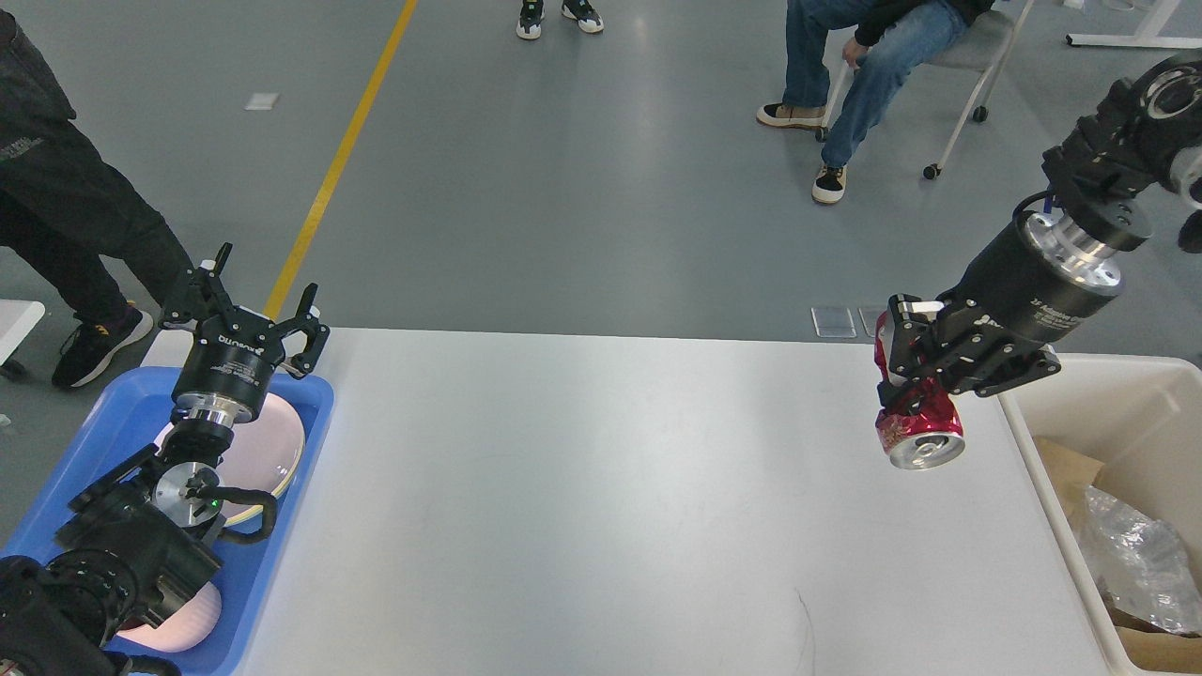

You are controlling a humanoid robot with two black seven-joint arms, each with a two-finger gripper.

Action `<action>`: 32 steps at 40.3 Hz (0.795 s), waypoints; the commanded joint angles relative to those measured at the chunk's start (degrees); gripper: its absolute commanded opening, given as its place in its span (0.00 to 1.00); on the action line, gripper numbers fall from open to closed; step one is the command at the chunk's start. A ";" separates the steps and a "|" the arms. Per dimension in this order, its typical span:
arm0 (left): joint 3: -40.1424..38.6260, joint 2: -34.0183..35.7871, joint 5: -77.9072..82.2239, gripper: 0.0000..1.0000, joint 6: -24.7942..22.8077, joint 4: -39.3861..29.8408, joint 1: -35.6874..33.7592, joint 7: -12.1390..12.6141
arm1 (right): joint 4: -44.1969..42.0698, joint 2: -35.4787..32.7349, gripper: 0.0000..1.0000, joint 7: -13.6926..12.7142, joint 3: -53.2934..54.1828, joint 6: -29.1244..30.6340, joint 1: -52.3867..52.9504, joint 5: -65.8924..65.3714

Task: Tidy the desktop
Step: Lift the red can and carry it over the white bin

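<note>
The desktop [601, 488] is a large white table top filling the middle of the head view. My right gripper [916, 380] is shut on a crushed red can [920, 427] and holds it in the air above the table's far right part, just left of the cream bin [1042, 427]. My left gripper [254, 300] is open and empty, raised above the far end of the blue tray [113, 413] at the table's left edge.
The blue tray holds pink plates [272, 446]. The cream bin holds clear plastic wrap [1127, 554] and cardboard. A standing person [66, 188] is at far left and a seated person [873, 56] is beyond the table.
</note>
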 commanded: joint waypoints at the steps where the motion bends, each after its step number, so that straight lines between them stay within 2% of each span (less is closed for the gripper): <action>1: 0.00 0.00 0.00 0.96 0.00 0.00 0.00 0.01 | -1.34 -2.87 0.00 -0.09 -0.38 0.00 0.86 -0.86; 12: 0.00 0.00 0.00 0.96 0.00 0.00 0.00 0.01 | -15.75 -6.66 0.00 -0.09 -4.86 0.00 2.35 -8.42; 24: 0.00 0.00 0.00 0.96 0.00 0.00 0.00 0.01 | -18.83 -7.18 0.00 -0.09 -13.03 0.00 -0.01 -13.61; 32: 0.00 0.00 0.00 0.96 0.00 0.00 0.00 0.01 | -23.75 -6.75 0.00 0.00 -17.52 -11.66 -10.20 -15.81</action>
